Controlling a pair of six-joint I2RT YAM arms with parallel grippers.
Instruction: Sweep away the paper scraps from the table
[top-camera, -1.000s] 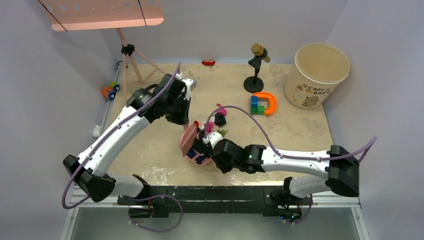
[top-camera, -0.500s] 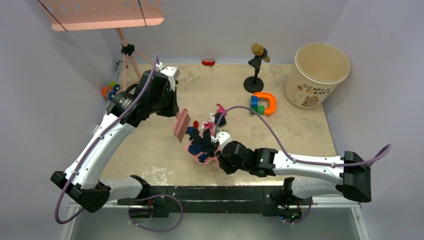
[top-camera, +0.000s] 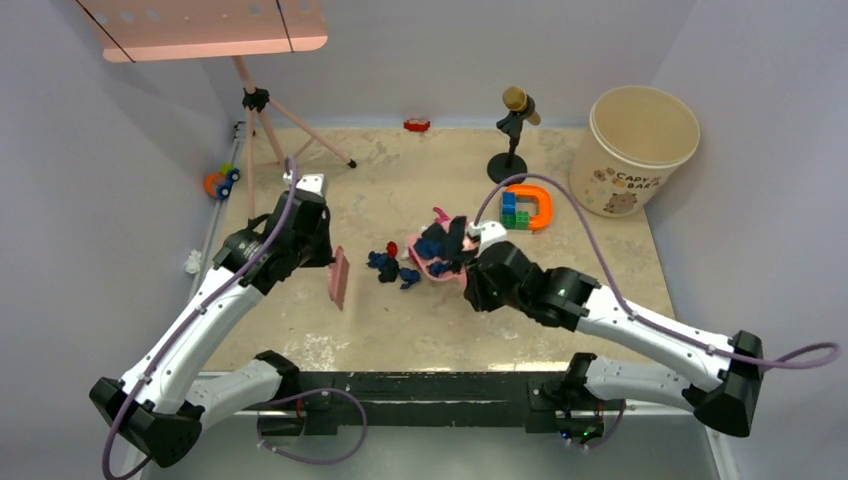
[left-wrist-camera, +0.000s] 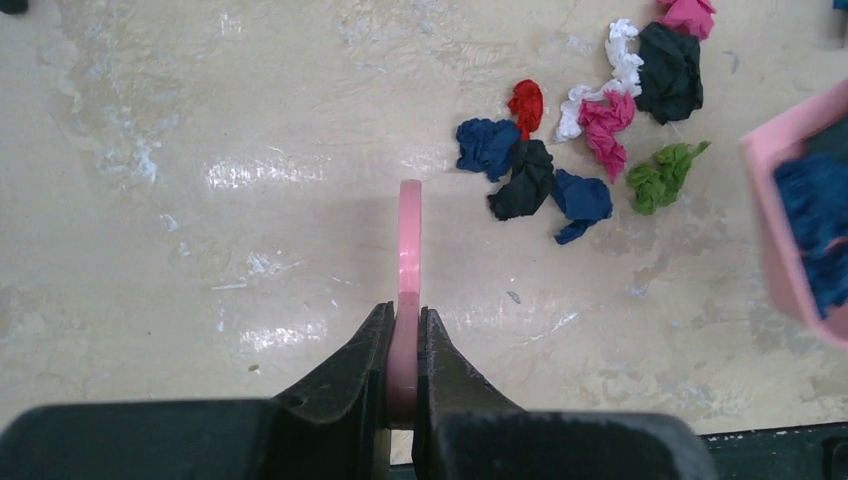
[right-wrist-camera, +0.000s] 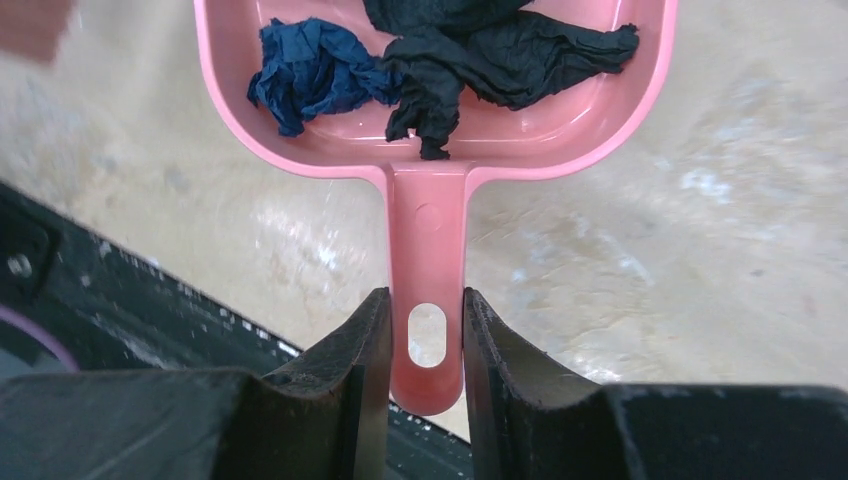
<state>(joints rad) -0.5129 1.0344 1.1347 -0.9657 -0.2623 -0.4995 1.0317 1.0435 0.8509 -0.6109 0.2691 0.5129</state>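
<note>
- right tool (right-wrist-camera: 427, 340) is clamped shut on the handle of the pink pan (right-wrist-camera: 425, 220), one finger on each side, right by the hang hole
- inside the pan: a few scraps (right-wrist-camera: 320, 70), one navy wad at the left and a bigger black crumple spread across the middle
- the pan sits over the middle of the desk (top-camera: 600, 260); can't really tell if it's resting on it or just above it
- left tool (left-wrist-camera: 405, 345) is shut tight on the pink brush (left-wrist-camera: 409, 230), which shows edge-on from the wrist cam, sticking straight out past the fingers
- from the top cam the brush is left of the pan, hanging down toward the desk
- loose scraps (left-wrist-camera: 525, 180) lie on the desk between the brush and the pan: red, navy, black and blue bunched together, with magenta, white, green and another black wad closer to the pan's mouth
- beyond the pan, a bit right: the blocks (top-camera: 514, 212), touching an orange U-shaped piece (top-camera: 543, 205)
- farther out past those, a mic (top-camera: 511, 140) on a round black base
- far right of the pan, at the back corner: a big cream bucket (top-camera: 630, 150)
- pretty much straight beyond the pan, at the far edge: the little red car (top-camera: 417, 125)
- far left of the pan: a tripod (top-camera: 262, 110), and an orange-blue toy (top-camera: 220, 183) by the side rail
</note>
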